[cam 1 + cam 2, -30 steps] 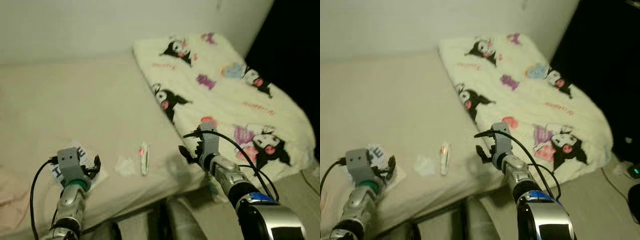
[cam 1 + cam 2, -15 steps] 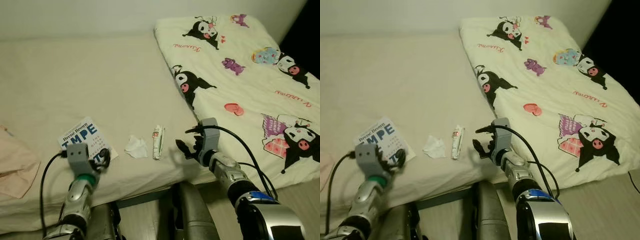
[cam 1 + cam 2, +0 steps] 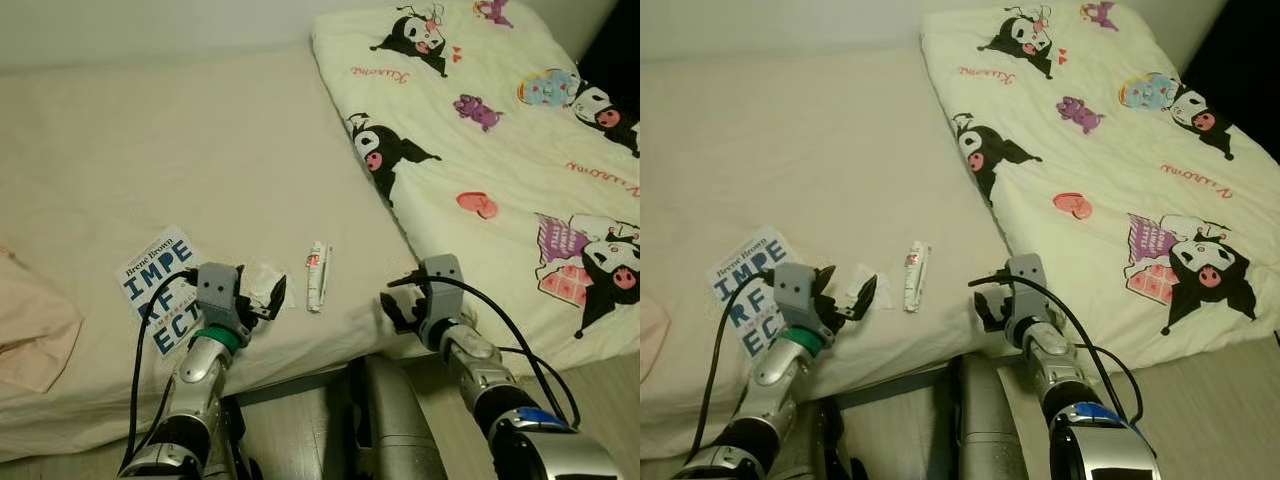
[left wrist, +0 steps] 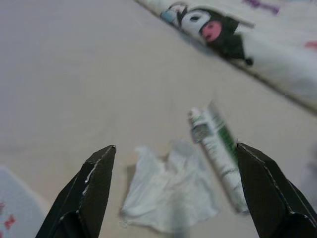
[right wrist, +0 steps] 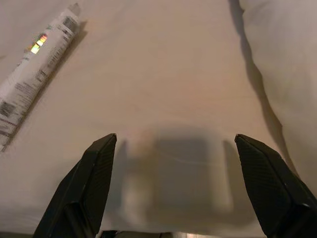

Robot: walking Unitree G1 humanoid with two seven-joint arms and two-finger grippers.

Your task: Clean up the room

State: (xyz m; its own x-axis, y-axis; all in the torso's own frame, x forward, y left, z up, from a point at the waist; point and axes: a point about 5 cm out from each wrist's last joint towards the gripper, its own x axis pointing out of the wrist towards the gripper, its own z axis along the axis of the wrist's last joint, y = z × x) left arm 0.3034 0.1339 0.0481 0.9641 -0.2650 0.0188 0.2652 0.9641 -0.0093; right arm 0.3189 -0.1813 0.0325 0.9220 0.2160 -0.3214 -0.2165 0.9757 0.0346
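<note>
Crumpled tissue [image 4: 171, 196] lies on the bed [image 3: 150, 150], lower centre of the left eye frame, between book [image 3: 158, 290] and tube [image 3: 317, 275]. Judged featherlight, soft, collapsible: pinch a raised fold at its middle. Left end effector [image 3: 262, 298] spread wide, empty, poised just over it. Right end effector [image 5: 178, 183] also wide open, empty, over bare sheet near the blanket [image 3: 520, 130].

Beige bed [image 3: 180, 150] — book [image 3: 155, 285], crumpled tissue [image 4: 171, 191], tube [image 3: 317, 276], cartoon-print blanket [image 3: 500, 150].
</note>
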